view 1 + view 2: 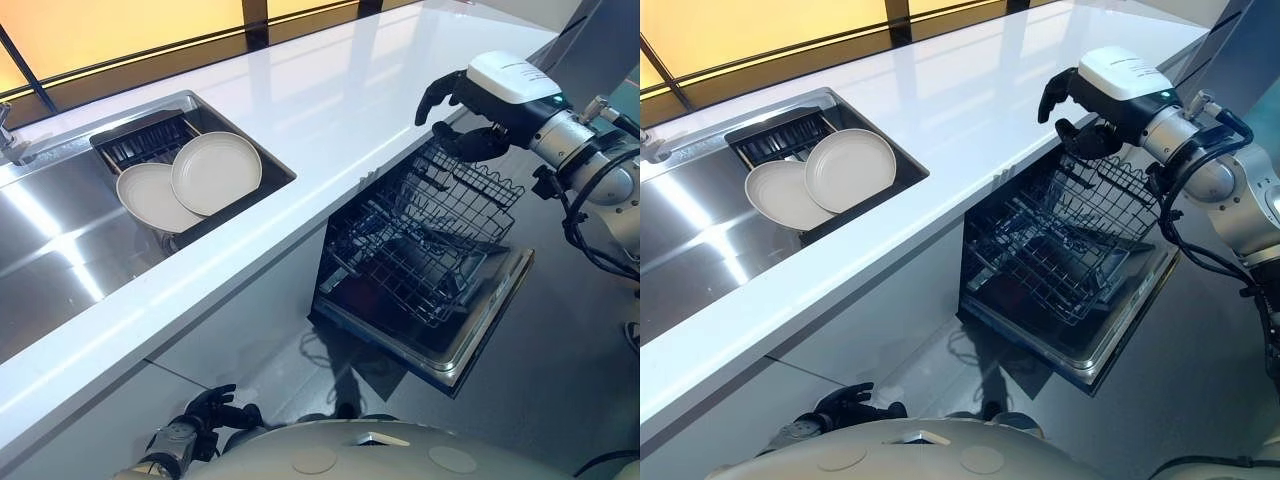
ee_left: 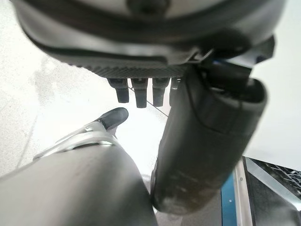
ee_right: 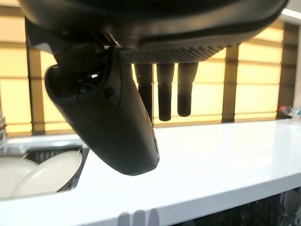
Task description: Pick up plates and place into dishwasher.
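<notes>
Two white plates lean in a dark rack (image 1: 140, 142) inside the sink: one plate (image 1: 216, 172) overlaps the other plate (image 1: 148, 198) to its left. My right hand (image 1: 472, 138) hovers over the counter's front edge, above the back corner of the pulled-out dishwasher rack (image 1: 430, 240). Its fingers (image 3: 163, 94) are curled and its thumb (image 3: 108, 122) is apart from them, with nothing held. The plates (image 3: 44, 172) lie well to its left. My left hand (image 1: 215, 410) hangs low beside the cabinet front, relaxed and empty, its thumb (image 2: 207, 141) apart from the fingers.
The white counter (image 1: 350, 110) runs from the steel sink (image 1: 60, 250) to the far right. Below it the dishwasher door (image 1: 480, 335) lies folded down, with the wire rack drawn out over it. A tap (image 1: 12, 140) stands at the sink's far left.
</notes>
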Controlling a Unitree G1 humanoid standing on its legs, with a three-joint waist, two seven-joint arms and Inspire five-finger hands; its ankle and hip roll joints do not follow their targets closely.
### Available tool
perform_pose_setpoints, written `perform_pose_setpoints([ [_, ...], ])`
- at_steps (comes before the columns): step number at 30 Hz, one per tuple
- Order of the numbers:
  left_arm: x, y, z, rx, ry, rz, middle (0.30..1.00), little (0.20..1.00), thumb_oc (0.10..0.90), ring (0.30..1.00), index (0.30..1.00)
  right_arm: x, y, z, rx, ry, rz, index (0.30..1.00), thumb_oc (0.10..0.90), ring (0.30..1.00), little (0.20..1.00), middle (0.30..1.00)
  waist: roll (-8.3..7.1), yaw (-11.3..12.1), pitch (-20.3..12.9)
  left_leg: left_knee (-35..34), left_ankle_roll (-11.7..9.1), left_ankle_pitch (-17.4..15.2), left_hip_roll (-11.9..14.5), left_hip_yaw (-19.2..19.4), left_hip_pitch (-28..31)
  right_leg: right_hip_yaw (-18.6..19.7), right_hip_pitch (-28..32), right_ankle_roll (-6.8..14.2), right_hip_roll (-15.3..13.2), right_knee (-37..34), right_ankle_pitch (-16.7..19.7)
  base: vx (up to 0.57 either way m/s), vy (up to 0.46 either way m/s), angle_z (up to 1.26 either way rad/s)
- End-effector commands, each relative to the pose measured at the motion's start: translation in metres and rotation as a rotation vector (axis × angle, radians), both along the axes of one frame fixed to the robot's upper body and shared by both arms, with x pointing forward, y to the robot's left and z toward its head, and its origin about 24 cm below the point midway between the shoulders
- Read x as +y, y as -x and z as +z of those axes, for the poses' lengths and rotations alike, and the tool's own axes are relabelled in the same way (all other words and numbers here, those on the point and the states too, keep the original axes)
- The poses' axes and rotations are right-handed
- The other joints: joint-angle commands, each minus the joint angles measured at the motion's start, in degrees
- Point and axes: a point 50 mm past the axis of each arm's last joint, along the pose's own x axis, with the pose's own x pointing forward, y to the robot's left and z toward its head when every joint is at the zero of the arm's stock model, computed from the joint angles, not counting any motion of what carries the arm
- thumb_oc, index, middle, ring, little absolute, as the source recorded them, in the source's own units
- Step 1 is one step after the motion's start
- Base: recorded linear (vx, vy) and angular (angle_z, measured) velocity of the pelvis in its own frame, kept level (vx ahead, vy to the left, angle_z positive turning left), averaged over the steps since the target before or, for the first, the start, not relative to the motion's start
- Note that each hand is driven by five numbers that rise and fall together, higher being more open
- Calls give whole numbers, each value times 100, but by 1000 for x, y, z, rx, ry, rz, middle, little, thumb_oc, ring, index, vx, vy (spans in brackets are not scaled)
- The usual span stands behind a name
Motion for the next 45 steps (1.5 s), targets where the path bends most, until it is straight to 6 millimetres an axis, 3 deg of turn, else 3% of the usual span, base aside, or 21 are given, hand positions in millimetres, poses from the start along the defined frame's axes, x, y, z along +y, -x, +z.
perform_pose_setpoints([
  [1, 20, 0, 7, 8, -57, -78, 900, 900, 800, 900, 900, 10, -6, 53, -173, -100, 47, 422, 243, 422, 343, 422, -1, 230, -334, 64, 121, -800, -255, 362, 338, 261, -339, 27, 352, 675, -445, 0, 0, 0],
  [3, 20, 0, 6, 10, -59, -76, 900, 900, 800, 900, 900, 11, -7, 51, -161, -102, 50, 300, 100, 300, 200, 300, -15, 240, -339, 62, 108, -792, -249, 350, 335, 251, -328, 26, 356, 664, -442, 0, 0, 0],
  [4, 20, 1, 6, 9, -60, -77, 900, 900, 800, 900, 900, 12, -8, 50, -160, -110, 50, 314, 116, 314, 216, 314, -20, 243, -334, 61, 108, -792, -247, 341, 330, 266, -337, 25, 364, 662, -439, 0, 0, 0],
  [5, 20, 0, 6, 9, -62, -76, 900, 900, 800, 900, 900, 13, -8, 49, -161, -115, 49, 900, 800, 900, 900, 900, -25, 257, -327, 58, 106, -785, -244, 333, 326, 264, -329, 18, 366, 651, -438, 0, 0, 0],
  [6, 20, 1, 6, 9, -62, -75, 900, 900, 800, 900, 900, 13, -8, 49, -160, -115, 49, 900, 800, 900, 900, 900, -27, 258, -325, 58, 106, -785, -244, 331, 326, 262, -327, 17, 367, 649, -438, -4, -6, 5],
  [7, 20, 1, 6, 10, -63, -74, 900, 900, 800, 900, 900, 13, -9, 48, -152, -112, 49, 469, 298, 469, 398, 469, -28, 260, -323, 57, 104, -783, -248, 320, 326, 264, -320, 16, 367, 640, -436, -1, 0, 6],
  [8, 20, 0, 6, 11, -63, -74, 900, 900, 800, 900, 900, 13, -9, 46, -146, -112, 50, 371, 182, 371, 282, 371, -21, 267, -318, 54, 104, -781, -250, 308, 324, 261, -315, 12, 369, 630, -435, -2, 3, 10],
  [10, 20, -1, 6, 8, -65, -72, 900, 900, 800, 900, 900, 14, -11, 46, -146, -112, 53, 900, 800, 900, 900, 900, -17, 281, -310, 52, 103, -771, -252, 291, 319, 257, -312, 6, 368, 625, -431, -3, 5, 8],
  [11, 20, -1, 6, 8, -64, -71, 900, 900, 800, 900, 900, 14, -11, 46, -143, -111, 55, 900, 800, 900, 900, 900, -15, 283, -310, 51, 102, -770, -252, 287, 318, 256, -310, 4, 369, 624, -432, 0, 0, 0],
  [12, 20, -1, 6, 7, -64, -68, 900, 900, 800, 900, 900, 15, -11, 45, -133, -110, 58, 589, 438, 589, 538, 589, -15, 287, -312, 51, 100, -769, -251, 283, 316, 252, -309, 2, 369, 621, -434, 0, 0, 0],
  [13, 20, -1, 6, 6, -64, -69, 900, 900, 800, 900, 900, 15, -11, 44, -130, -109, 59, 535, 375, 535, 475, 535, -15, 290, -312, 49, 101, -769, -252, 276, 315, 253, -310, 2, 369, 620, -434, 0, 0, 0],
  [15, 19, -2, 6, 2, -62, -69, 900, 900, 800, 900, 900, 17, -12, 43, -126, -112, 65, 900, 800, 900, 900, 900, -11, 308, -308, 47, 103, -763, -254, 248, 310, 256, -307, -2, 365, 617, -435, 0, 0, 0],
  [21, 17, -2, 5, 1, -62, -65, 900, 900, 800, 900, 900, 24, -15, 42, -133, -120, 84, 900, 800, 900, 900, 900, -10, 360, -303, 46, 101, -756, -264, 184, 304, 239, -280, -6, 354, 595, -435, 0, 1, 1],
  [24, 17, -2, 6, 2, -63, -64, 900, 900, 800, 900, 900, 26, -15, 43, -144, -128, 85, 486, 317, 486, 417, 486, 0, 380, -296, 46, 104, -753, -262, 158, 293, 251, -276, -12, 353, 598, -444, -4, 4, 2],
  [26, 18, -1, 6, 3, -65, -64, 900, 900, 800, 900, 900, 26, -16, 45, -160, -135, 78, 900, 800, 900, 900, 900, 2, 383, -293, 46, 104, -750, -260, 147, 293, 251, -273, -13, 354, 598, -442, -1, 0, 2],
  [28, 18, 0, 5, 6, -67, -63, 900, 900, 800, 900, 900, 24, -16, 46, -173, -159, 69, 900, 800, 900, 900, 900, 2, 377, -291, 46, 102, -752, -259, 146, 291, 252, -271, -13, 353, 593, -441, -5, -2, 6],
  [29, 18, 1, 5, 7, -69, -65, 900, 900, 800, 900, 900, 24, -14, 47, -183, -174, 61, 524, 361, 524, 461, 524, 2, 371, -292, 46, 103, -757, -259, 149, 289, 264, -274, -11, 353, 590, -440, -10, -5, 6],
  [30, 19, 3, 5, 9, -71, -66, 900, 900, 800, 900, 900, 22, -14, 48, -191, -189, 50, 300, 100, 300, 200, 300, 4, 362, -290, 46, 106, -761, -261, 158, 289, 276, -279, -7, 352, 587, -434, -16, -7, 6],
  [31, 19, 4, 5, 13, -74, -71, 900, 900, 800, 900, 900, 18, -12, 49, -196, -214, 34, 865, 759, 865, 859, 865, 5, 343, -287, 46, 113, -773, -266, 176, 290, 297, -288, 2, 350, 589, -430, -17, -9, 5],
  [38, 22, 12, 5, 23, -77, -82, 900, 900, 800, 900, 900, -4, 3, 50, -197, -513, -16, 900, 800, 900, 900, 900, 99, 111, -238, 48, 140, -829, -279, 350, 372, 403, -341, 52, 326, 630, -393, -1, 3, -2],
  [45, 17, 14, 4, -1, -58, -73, 900, 900, 800, 900, 900, -55, 20, 2, -155, -1153, -132, 900, 800, 900, 900, 900, 223, -250, -183, 77, 196, -908, -272, 670, 492, 559, -387, 108, 312, 688, -378, 10, 7, -21],
])
